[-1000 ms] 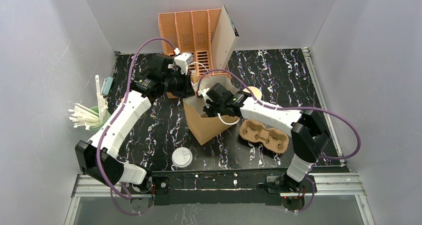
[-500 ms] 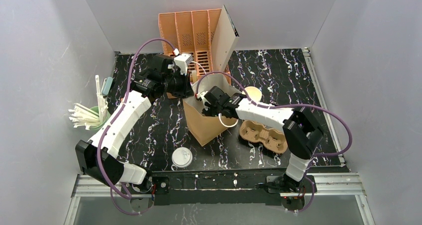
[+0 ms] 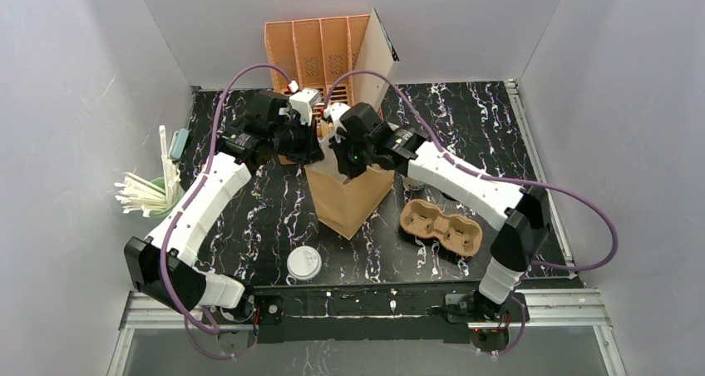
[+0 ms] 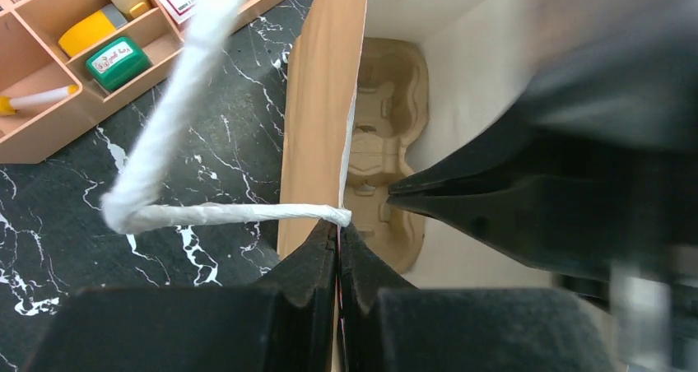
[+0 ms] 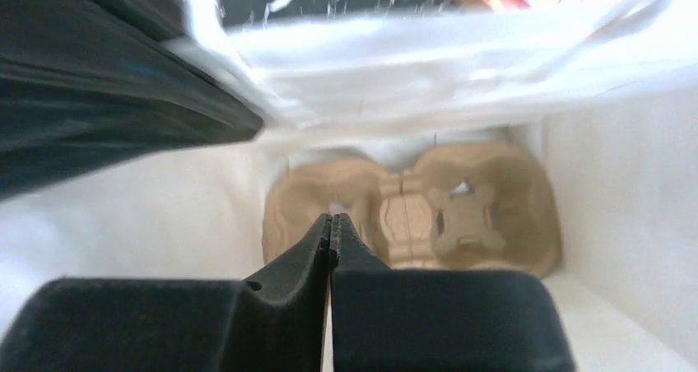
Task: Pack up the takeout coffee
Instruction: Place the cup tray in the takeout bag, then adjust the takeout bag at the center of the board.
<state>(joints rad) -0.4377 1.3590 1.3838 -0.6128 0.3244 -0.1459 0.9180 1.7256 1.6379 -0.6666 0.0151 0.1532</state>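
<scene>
The white paper cup and its black lid are partly out of view; my right arm covers the spot right of the bag. A brown paper bag [image 3: 349,197] stands open at mid-table. My left gripper [image 3: 313,150] is shut on the bag's left rim [image 4: 317,100], next to a white twisted handle [image 4: 206,216]. My right gripper [image 3: 347,161] is shut and empty, pointing down into the bag's mouth [image 5: 331,224]. Its black fingers [image 4: 494,216] show in the left wrist view. A pulp cup carrier [image 5: 461,216] lies on the bag's floor, also seen in the left wrist view [image 4: 387,141].
A second pulp carrier [image 3: 441,228] lies right of the bag. A flat white lid [image 3: 304,263] sits near the front edge. A green cup of straws [image 3: 150,195] stands at the left wall. An orange organizer [image 3: 320,56] stands behind the bag.
The bag still stands upright. My right gripper rose from deep inside the bag to its mouth. The cup seen right of the bag is now partly covered.
</scene>
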